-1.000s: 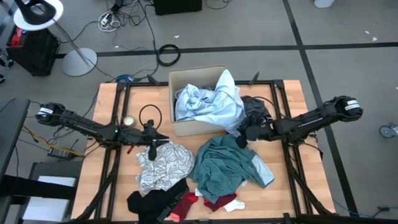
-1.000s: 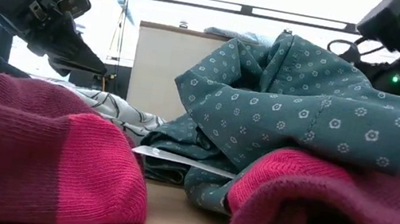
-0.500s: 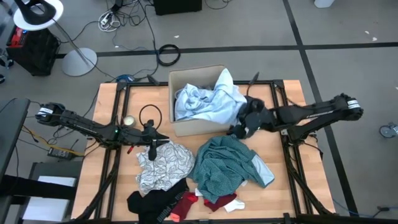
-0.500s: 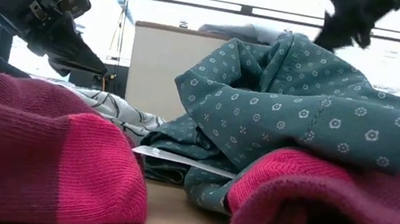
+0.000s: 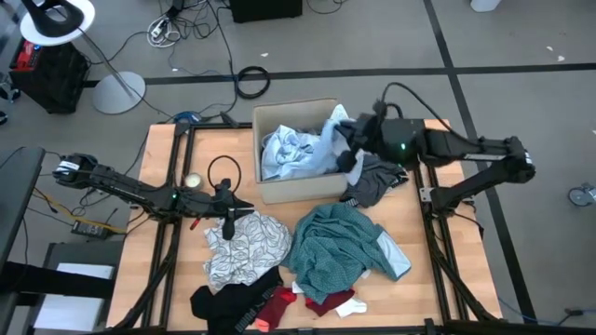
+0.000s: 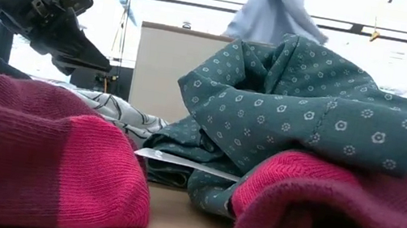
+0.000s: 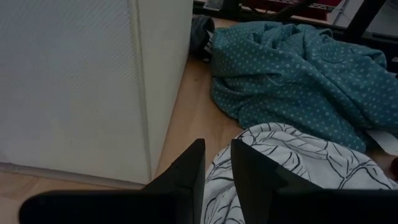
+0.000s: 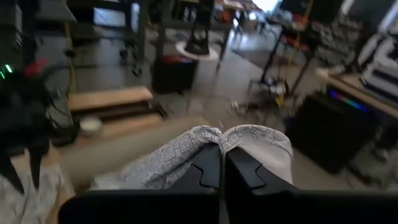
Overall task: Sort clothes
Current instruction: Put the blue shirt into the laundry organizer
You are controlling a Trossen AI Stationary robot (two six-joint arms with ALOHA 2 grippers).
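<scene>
A: What fabrics lie on the table [image 5: 438, 279]?

B: The teal garment [image 5: 341, 249] is a thin woven cloth printed with small pale ring-shaped motifs, heaped in soft folds near the middle of the wooden top. Beside it lies the silvery white garment [image 5: 240, 247], crumpled, with black curving leaf-like lines. At the near edge sit a black garment [image 5: 231, 302] and the red-and-white socks [image 5: 321, 303]; the low view shows the socks as a ribbed knit, dark red with a brighter pink section.

A: And the box?

B: The tan fabric-covered box [image 5: 279, 116] is rectangular and open-topped, with the pale blue garment [image 5: 307, 149] bunched inside it and spilling over its rim. A dark grey garment [image 5: 377, 177] lies on the table just beside the box.

A: What does the right gripper [image 5: 352, 141] do?

B: It hangs over the box's right side, its fingers clenched on a fold of the pale blue garment; its wrist view shows the two dark fingers pressed together with pale cloth, faintly patterned in hexagons, pinched between them.

A: The left gripper [image 5: 229, 221]?

B: It hovers just above the edge of the silvery white garment, fingers a little apart with nothing between them.

A: Any writing?

B: A white label [image 6: 171, 160] pokes out from under the teal garment in the low view, but no lettering on it can be read.
</scene>
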